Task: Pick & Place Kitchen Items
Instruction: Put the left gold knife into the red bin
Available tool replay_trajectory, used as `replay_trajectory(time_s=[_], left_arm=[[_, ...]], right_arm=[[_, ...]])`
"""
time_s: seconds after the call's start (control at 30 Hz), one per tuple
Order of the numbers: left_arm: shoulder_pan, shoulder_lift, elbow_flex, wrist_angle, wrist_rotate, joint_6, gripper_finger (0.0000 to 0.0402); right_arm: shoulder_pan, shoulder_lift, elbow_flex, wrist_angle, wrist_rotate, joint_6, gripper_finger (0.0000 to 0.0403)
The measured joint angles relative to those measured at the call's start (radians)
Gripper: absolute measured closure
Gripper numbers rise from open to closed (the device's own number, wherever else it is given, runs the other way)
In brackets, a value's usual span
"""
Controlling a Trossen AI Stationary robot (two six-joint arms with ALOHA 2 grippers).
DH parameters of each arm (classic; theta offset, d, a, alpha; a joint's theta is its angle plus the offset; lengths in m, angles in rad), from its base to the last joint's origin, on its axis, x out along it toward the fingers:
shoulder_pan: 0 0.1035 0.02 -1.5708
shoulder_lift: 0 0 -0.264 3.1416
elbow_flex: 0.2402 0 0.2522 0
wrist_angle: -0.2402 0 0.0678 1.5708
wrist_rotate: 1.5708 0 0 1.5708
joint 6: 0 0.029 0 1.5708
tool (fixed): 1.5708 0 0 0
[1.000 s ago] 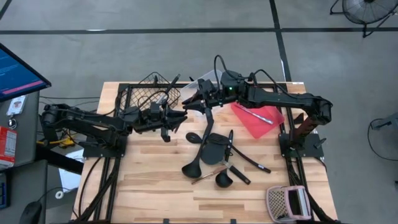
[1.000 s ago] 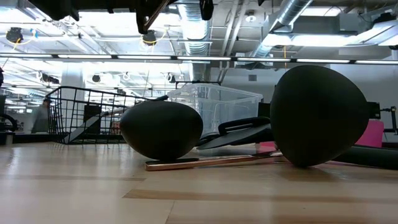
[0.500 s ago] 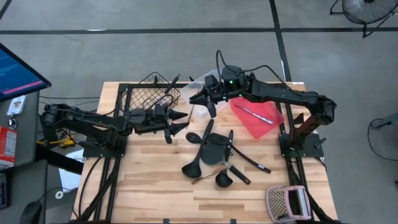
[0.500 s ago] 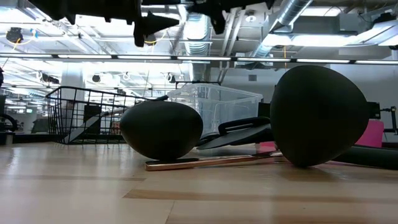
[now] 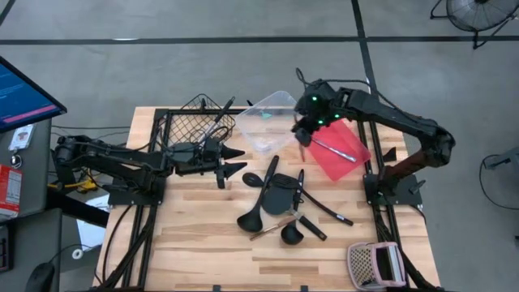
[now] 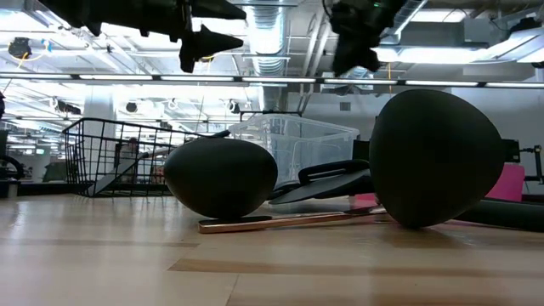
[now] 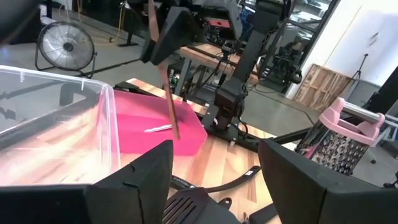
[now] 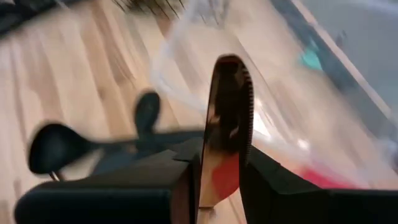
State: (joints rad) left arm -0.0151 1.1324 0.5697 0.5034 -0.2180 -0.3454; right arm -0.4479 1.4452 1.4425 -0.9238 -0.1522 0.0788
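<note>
- At the far-left part of the wooden surface [image 5: 186,243], a black wire basket [image 5: 188,123] is seen, with a thin utensil handle [image 5: 222,110] leaning out over its rim.
- Just in front of the basket, the left gripper [image 5: 233,161] is held above the surface with its fingers [image 7: 140,180] spread apart and nothing between them.
- Beside the basket, at the back middle, a clear tub [image 5: 270,122] is set.
- In front of the tub, at mid-surface, a pile of black utensils is spread: a wide spatula [image 5: 280,193], a ladle [image 5: 250,217], a small spoon [image 5: 252,178], another spoon head [image 5: 291,236] and a long black handle [image 5: 326,209]; a thin wood-coloured piece [image 5: 272,228] is laid among them.
- Between the tub and the red tray [image 5: 340,154], the right gripper [image 5: 303,132] is raised, its fingers clamped on a slim copper-coloured utensil [image 8: 227,118] that hangs downward.
- In the red tray, a thin silver utensil [image 5: 331,148] is laid.
- At the near-right corner, a pinkish perforated grater [image 5: 375,264] is placed.
</note>
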Motion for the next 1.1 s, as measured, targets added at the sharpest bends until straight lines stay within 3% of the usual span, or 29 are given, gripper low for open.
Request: replay_trajectory(time_s=[0.3,1.1], left_arm=[[0.000,0.000,0.000,-0.002,0.000,-0.003,0.0179],[-0.001,0.000,0.000,-0.002,0.004,-0.056,0.0185]], right_arm=[[-0.088,-0.013,0.000,-0.277,0.102,-0.042,0.0335],[-0.191,0.016,0.000,-0.411,0.183,-0.063,0.0335]])
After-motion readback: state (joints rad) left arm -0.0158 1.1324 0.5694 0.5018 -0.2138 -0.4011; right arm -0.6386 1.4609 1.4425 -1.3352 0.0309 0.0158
